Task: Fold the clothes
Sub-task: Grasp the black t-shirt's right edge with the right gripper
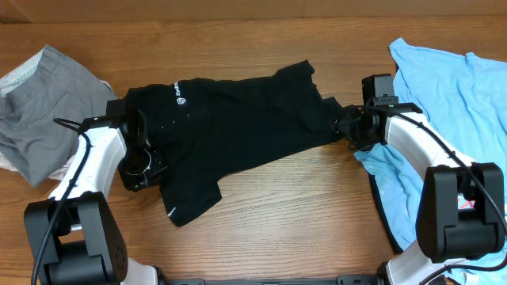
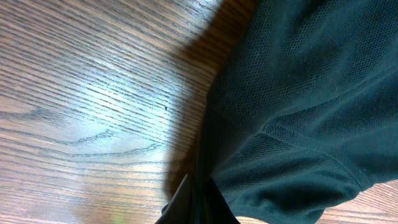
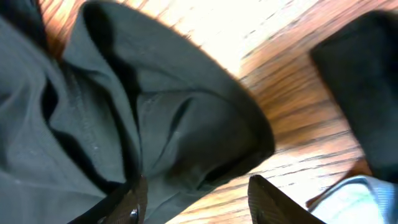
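Note:
A black polo shirt [image 1: 238,123] lies spread across the middle of the table, a white logo near its collar. My left gripper [image 1: 142,170] is at the shirt's left edge, shut on the black fabric [image 2: 292,124], with the fingers [image 2: 198,205] pinched together on the hem. My right gripper [image 1: 348,127] is at the shirt's right end. Its fingers [image 3: 196,199] are open, with bunched black fabric [image 3: 155,124] between and above them.
A grey garment [image 1: 40,111] lies at the far left. A light blue garment [image 1: 444,119] is heaped at the right, beside and under my right arm; a bit of it shows in the right wrist view [image 3: 360,199]. Bare wood [image 1: 301,214] lies in front.

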You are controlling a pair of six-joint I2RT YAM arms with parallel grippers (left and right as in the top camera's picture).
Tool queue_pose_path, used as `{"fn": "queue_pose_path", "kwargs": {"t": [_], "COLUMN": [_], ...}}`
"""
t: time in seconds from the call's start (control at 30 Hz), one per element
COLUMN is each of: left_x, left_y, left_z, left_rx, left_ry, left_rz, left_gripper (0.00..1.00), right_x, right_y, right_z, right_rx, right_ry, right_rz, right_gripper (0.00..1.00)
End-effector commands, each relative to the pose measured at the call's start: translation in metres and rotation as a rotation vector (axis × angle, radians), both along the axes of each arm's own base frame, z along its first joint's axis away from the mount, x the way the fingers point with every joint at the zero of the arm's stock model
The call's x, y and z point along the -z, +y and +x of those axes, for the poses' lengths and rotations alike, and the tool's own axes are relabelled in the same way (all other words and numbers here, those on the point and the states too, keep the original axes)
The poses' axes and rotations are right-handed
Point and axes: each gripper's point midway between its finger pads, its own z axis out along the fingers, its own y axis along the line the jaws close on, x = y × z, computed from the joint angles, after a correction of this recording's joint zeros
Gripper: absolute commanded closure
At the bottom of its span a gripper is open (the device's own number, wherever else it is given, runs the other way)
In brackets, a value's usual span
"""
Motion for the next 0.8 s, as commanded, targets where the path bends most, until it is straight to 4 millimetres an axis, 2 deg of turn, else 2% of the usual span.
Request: {"fn": "queue_pose_path", "kwargs": {"t": [0.0, 0.23, 0.33, 0.4, 0.47, 0.5, 0.6, 0.67, 0.73, 0.77], "left_x": [-0.003, -0.003, -0.003, -0.003, -0.003, -0.003, -0.004, -0.008, -0.019, -0.032], "left_y": [-0.004, -0.004, -0.004, -0.004, -0.004, -0.004, -0.007, -0.020, -0.037, -0.048], "left_z": [0.002, 0.002, 0.002, 0.002, 0.002, 0.002, 0.002, 0.006, 0.012, 0.018], "left_rx": [0.030, 0.030, 0.030, 0.030, 0.030, 0.030, 0.033, 0.082, 0.157, 0.204], "left_ry": [-0.018, -0.019, -0.018, -0.018, -0.018, -0.018, -0.020, -0.050, -0.098, -0.140], "left_rz": [-0.004, -0.004, -0.004, -0.004, -0.004, -0.005, -0.024, -0.108, -0.219, -0.292], "left_gripper": [0.96, 0.96, 0.96, 0.96, 0.96, 0.96, 0.96, 0.96, 0.96, 0.96], "right_x": [0.005, 0.024, 0.027, 0.027, 0.027, 0.027, 0.025, 0.019, 0.006, -0.013], "right_y": [-0.007, -0.008, -0.008, -0.008, -0.008, -0.008, -0.008, -0.010, -0.011, -0.012], "right_z": [0.001, -0.002, -0.003, -0.002, -0.003, -0.003, -0.003, -0.002, 0.001, 0.007], "right_rx": [0.042, 0.054, 0.054, 0.055, 0.054, 0.055, 0.055, 0.057, 0.036, 0.010], "right_ry": [0.010, 0.058, 0.064, 0.062, 0.063, 0.064, 0.067, 0.073, 0.060, 0.032], "right_rz": [-0.035, -0.035, -0.035, -0.035, -0.036, -0.035, -0.036, -0.038, -0.044, -0.050], "right_gripper": [0.45, 0.50, 0.58, 0.69, 0.91, 0.96, 0.96, 0.96, 0.96, 0.96]}}
